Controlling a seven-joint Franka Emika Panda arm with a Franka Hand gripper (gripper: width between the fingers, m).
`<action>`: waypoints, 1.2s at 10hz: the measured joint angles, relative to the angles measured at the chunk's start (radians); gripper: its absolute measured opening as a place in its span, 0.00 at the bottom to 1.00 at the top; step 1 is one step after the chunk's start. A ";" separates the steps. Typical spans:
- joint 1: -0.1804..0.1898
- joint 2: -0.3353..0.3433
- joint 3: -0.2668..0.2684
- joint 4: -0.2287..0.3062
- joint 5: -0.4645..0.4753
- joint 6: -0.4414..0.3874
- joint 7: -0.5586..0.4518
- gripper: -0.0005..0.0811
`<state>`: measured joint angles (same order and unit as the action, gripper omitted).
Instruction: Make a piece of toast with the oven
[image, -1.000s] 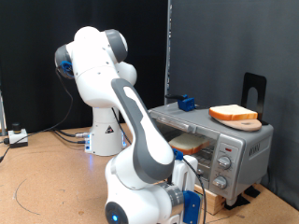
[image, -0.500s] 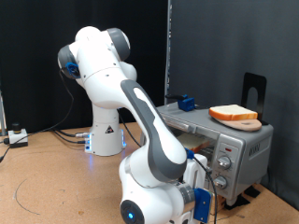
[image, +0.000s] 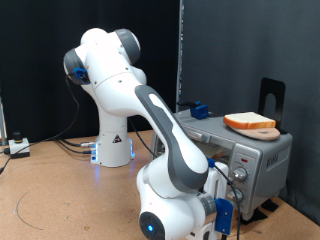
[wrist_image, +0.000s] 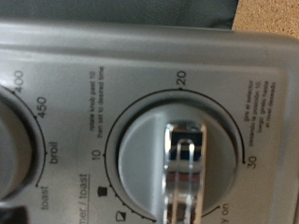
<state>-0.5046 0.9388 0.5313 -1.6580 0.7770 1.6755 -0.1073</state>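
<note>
Tool out of clear sight at oven (image: 235, 150) knob panel; you cannot tell whether fingers are apart or together. Wrist view fills with timer knob (wrist_image: 177, 159). One toast (image: 250, 122) lies atop oven. Keep tool centred on knob grip; turn slowly, watch dial marks.

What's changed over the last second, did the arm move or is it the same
The arm swung toward the exterior view's right, bringing the gripper up to the oven knobs and hiding the slice inside. The wrist view shows a timer knob close up. The toast on top and the oven stayed put.
</note>
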 joint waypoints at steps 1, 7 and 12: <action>0.000 0.000 0.003 -0.004 0.000 0.003 0.000 0.73; 0.000 0.000 0.014 -0.013 -0.001 0.019 -0.008 0.12; -0.053 -0.064 0.052 -0.140 0.073 0.170 -0.316 0.12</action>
<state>-0.5572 0.8748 0.5829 -1.7982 0.8496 1.8460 -0.4229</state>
